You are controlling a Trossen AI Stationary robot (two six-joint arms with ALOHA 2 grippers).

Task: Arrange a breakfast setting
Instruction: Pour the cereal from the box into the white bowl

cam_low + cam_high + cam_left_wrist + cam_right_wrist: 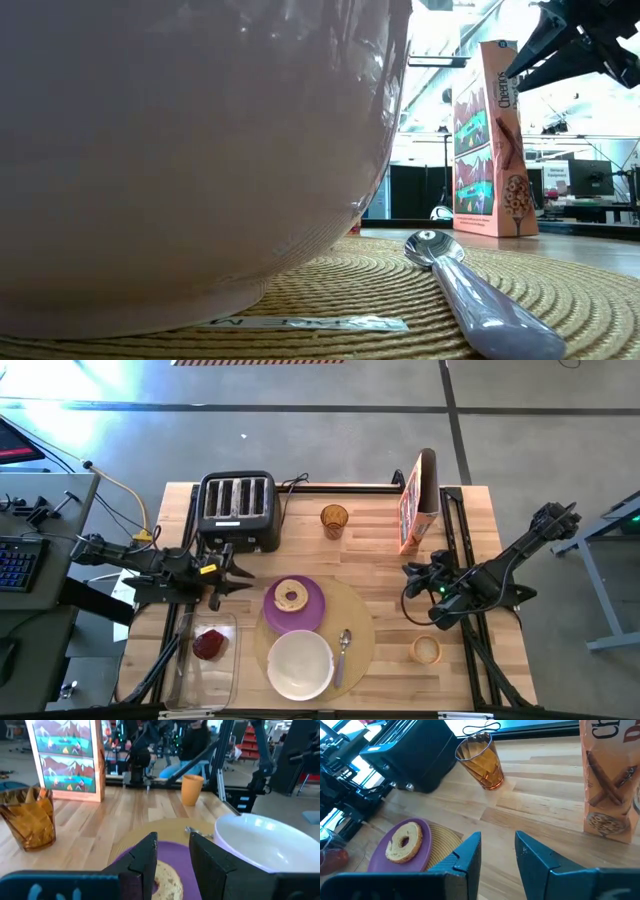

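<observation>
- Purple plate [295,604] w/ bagel ring [291,596] sits on the tan placemat [352,610], toward the mat's far-left part; white bowl [299,664] on the mat's near part, looks empty from above; metal spoon [343,653] lies just beside the bowl, on its right.
- Dark red food piece [209,643] is in the clear container [225,670] at the surface's near-left corner, off the mat.
- Cereal box [418,501] stands upright nr the far-right part of the surface; amber glass [334,519] nr the far edge, centre; toaster [238,510] far-left; small tan ring-shaped item [426,650] on the right side, can't tell what it is.
- Left tool [236,575] hovers betw toaster and plate, jaws slightly apart, grasping nothing; left wrist view shows its fingers [146,862] above the bagel.
- Right tool [413,573] hangs near the mat's right edge, below the box, jaws a little apart, empty.
- Step, my read: mat, plate, bowl, spoon look placed; bowl not yet filled, red piece not yet served.
- Next prob needs right arm to reach the box, widen jaws to span it, grip w/o tipping; or left arm to go for the red piece.
</observation>
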